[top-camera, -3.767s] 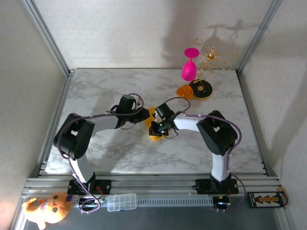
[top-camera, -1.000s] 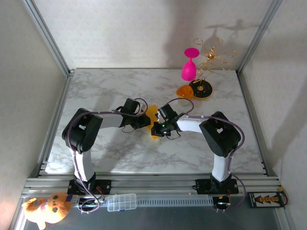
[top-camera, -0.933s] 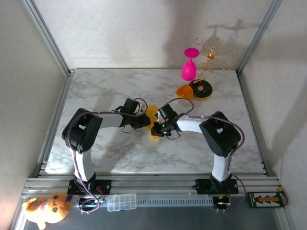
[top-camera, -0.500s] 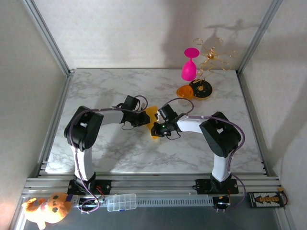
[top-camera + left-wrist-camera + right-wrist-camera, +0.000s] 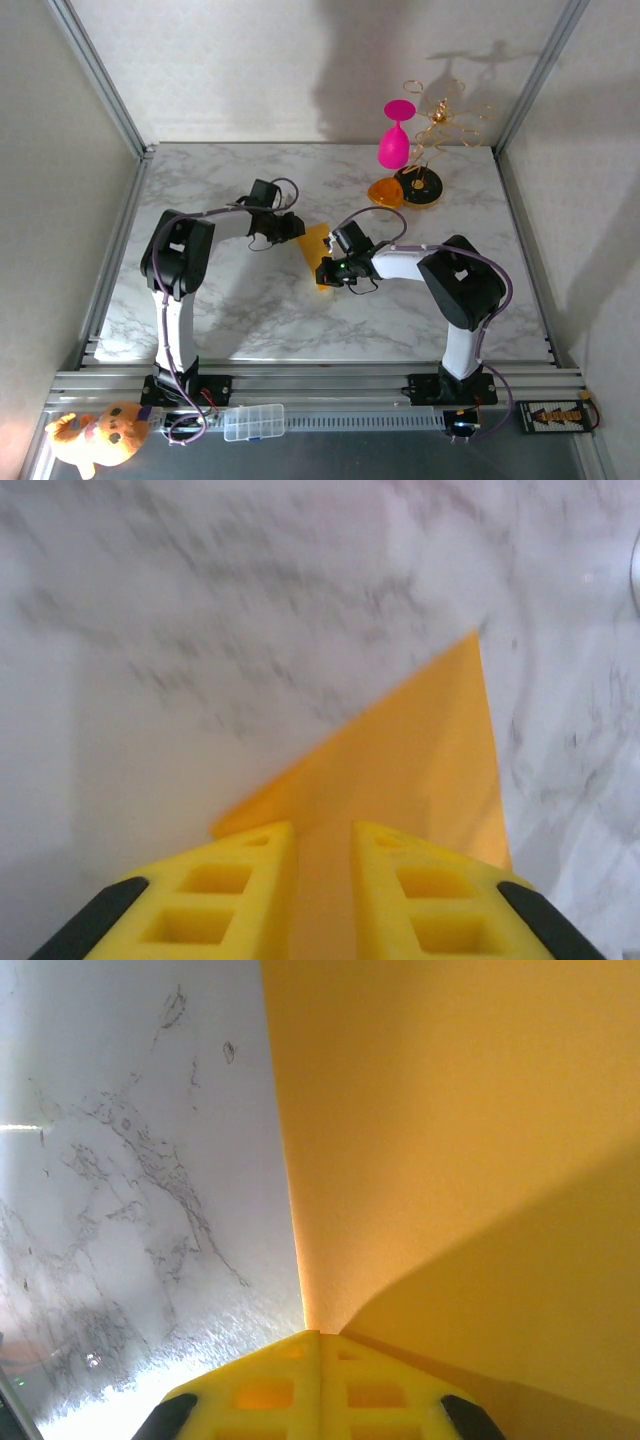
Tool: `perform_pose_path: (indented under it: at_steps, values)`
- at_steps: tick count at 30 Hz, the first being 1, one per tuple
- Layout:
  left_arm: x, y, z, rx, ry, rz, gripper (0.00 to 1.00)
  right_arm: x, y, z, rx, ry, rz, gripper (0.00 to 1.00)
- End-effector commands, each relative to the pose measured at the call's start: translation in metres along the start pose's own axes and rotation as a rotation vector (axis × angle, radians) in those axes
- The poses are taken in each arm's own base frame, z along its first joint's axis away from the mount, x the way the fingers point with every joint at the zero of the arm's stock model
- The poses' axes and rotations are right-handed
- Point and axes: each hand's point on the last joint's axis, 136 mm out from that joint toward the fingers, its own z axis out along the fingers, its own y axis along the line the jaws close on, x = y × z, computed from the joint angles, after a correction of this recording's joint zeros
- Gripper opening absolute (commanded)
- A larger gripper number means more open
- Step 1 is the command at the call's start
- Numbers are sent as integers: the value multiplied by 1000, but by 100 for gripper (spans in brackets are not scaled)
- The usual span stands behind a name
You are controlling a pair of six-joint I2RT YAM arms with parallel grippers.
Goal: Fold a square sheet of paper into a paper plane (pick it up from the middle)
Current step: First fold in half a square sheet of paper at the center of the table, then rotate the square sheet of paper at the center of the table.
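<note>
The square sheet of paper [image 5: 313, 248] is seen as a pointed shape at the middle of the marble table [image 5: 230, 310]. Its near end is hidden under the right gripper [image 5: 327, 272], which is closed on that edge. Just beside its far-left edge the left gripper [image 5: 291, 229] is held with jaws slightly parted, and the sheet is seen through the gap, unclamped. The folds cannot be made out. In the right wrist view the sheet is cut off at the top and right.

The paper [image 5: 450, 1140] ran off the top and right edges up close. From above, the right gripper [image 5: 325, 273] hid part of it. The table [image 5: 200, 600] looked blurry.
</note>
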Motion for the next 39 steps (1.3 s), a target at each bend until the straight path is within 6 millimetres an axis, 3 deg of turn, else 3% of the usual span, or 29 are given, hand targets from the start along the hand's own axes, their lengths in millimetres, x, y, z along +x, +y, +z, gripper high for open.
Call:
perform_pose_path:
  at_steps: [1, 5, 10, 12, 13, 16, 23, 32, 39]
  values:
    - [-37, 22, -11, -88, -105, 10, 22, 76, -72, 2, 265, 228, 141, 2]
    - [-57, 4, -39, -58, -196, 0, 23, 37, -31, -1, 133, 132, 126, 3]
    - [-68, -18, -91, -8, -367, -73, 30, -49, 45, -32, -46, -113, 84, 11]
    - [-63, -19, -108, -6, -415, -103, 33, -71, 50, -47, -5, -197, 45, 19]
    - [-58, -18, -116, -8, -437, -118, 35, -86, 37, -57, 51, -247, 41, 22]
    - [-41, -10, -134, -25, -475, -161, 40, -105, 11, -59, 206, -282, -48, 27]
    - [-6, 8, -154, -56, -495, -232, 50, -115, 6, -28, 277, -187, -298, 38]
    - [15, 16, -150, -67, -447, -259, 54, -96, -2, 14, 299, -55, -434, 43]
    - [21, 13, -142, -67, -420, -248, 55, -81, -31, 30, 380, -98, -189, 43]
